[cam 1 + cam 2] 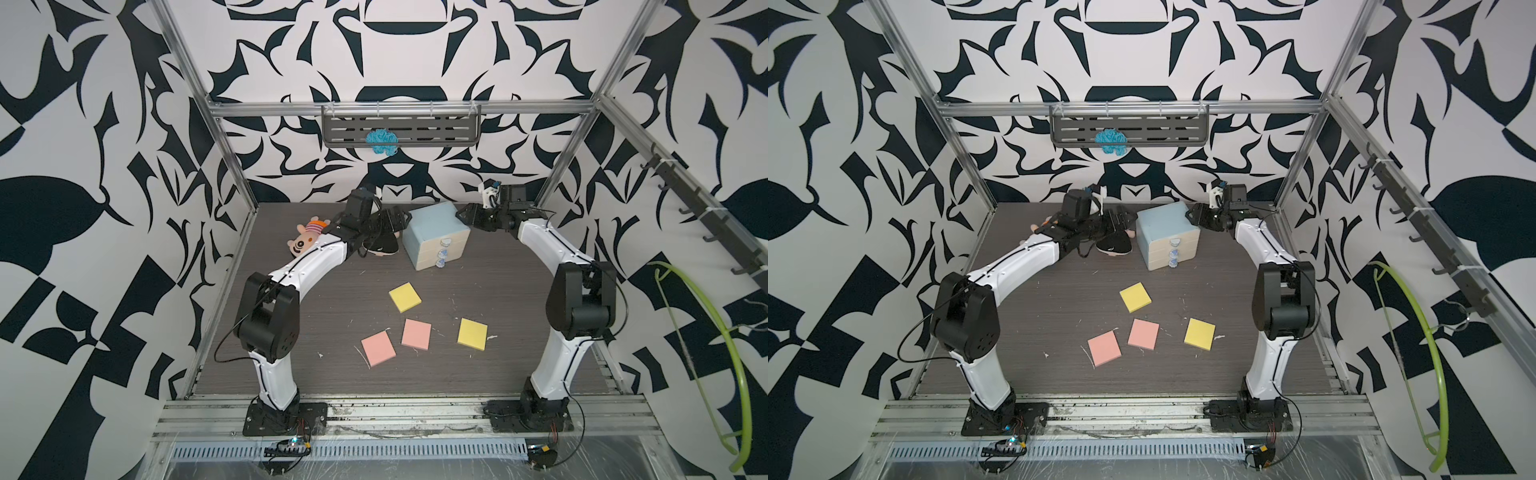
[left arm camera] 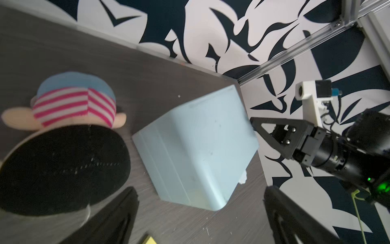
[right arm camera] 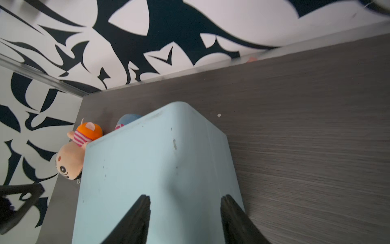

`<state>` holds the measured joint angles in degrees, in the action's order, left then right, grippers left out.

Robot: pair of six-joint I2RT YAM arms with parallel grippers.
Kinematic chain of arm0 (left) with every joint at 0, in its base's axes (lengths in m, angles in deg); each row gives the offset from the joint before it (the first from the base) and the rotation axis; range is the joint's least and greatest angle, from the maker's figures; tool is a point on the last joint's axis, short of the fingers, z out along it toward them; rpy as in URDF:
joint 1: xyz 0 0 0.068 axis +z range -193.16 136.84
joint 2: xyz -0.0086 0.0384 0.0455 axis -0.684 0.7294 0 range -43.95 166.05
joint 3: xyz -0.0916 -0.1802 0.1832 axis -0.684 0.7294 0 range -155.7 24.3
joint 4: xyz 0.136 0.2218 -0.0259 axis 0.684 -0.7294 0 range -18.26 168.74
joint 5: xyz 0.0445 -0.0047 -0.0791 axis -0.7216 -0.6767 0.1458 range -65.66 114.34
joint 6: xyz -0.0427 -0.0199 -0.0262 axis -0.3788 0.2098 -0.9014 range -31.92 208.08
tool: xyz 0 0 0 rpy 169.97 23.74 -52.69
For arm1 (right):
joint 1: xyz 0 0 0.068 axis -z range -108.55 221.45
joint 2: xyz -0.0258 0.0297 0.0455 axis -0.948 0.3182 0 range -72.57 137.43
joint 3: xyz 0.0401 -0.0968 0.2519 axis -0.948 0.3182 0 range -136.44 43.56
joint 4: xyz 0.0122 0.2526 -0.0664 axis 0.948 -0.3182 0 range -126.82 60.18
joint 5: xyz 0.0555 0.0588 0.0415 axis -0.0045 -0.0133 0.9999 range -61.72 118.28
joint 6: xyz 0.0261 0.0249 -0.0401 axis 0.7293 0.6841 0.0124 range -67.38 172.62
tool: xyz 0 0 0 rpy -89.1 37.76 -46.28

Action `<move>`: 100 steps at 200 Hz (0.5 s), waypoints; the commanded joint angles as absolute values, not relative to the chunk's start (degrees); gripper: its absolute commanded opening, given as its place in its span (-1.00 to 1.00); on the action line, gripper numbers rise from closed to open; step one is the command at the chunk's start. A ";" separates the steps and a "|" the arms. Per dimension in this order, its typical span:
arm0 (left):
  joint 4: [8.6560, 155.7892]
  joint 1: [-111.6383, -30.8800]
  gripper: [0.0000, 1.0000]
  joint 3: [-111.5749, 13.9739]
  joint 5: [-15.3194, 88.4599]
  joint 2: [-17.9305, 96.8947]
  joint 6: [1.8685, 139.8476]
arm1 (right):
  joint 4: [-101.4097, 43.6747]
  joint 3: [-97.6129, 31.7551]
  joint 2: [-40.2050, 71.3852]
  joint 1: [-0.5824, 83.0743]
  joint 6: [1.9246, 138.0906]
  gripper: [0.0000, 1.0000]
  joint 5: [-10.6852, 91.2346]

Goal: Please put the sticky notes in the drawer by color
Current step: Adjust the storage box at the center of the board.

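Observation:
The drawer (image 1: 436, 232) (image 1: 1167, 235) is a pale blue cabinet at the back of the table, with all three cream drawers pushed in. Two yellow sticky notes (image 1: 405, 297) (image 1: 472, 334) and two pink sticky notes (image 1: 416, 333) (image 1: 378, 348) lie flat on the table in front of it. My left gripper (image 1: 401, 220) (image 2: 200, 192) hangs open just left of the cabinet, holding nothing. At the cabinet's right top edge, my right gripper (image 1: 461, 216) (image 3: 185, 197) has its jaws apart over the blue top with nothing between them.
A plush toy with a striped hat (image 1: 307, 239) (image 2: 73, 105) and a black-haired plush (image 1: 382, 245) lie left of the cabinet under the left arm. A wall shelf holds a blue tuft (image 1: 381, 141). Metal frame posts bound the table.

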<state>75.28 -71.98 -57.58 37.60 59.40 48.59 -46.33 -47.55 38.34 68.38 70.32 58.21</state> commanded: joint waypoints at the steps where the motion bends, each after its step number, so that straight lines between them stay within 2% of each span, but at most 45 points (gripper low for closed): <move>1: 77.95 -72.84 0.99 -52.73 35.29 56.51 47.43 | -48.89 -50.49 38.02 68.16 69.49 -0.02 65.24; 15: 77.88 -73.03 0.99 -51.02 35.24 55.74 47.04 | -48.89 -49.63 38.04 67.94 69.57 -0.15 66.58; 34: 77.89 -73.13 0.99 -49.95 35.07 55.21 46.77 | -48.80 -47.74 37.00 66.95 69.30 -0.22 66.82; 100: 75.25 -73.22 0.99 -52.26 33.89 56.74 46.43 | -49.46 -43.45 31.81 62.61 68.36 -0.23 64.29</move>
<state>76.04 -73.14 -50.06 34.45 57.46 46.89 -48.30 -43.88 35.37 65.21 69.55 62.21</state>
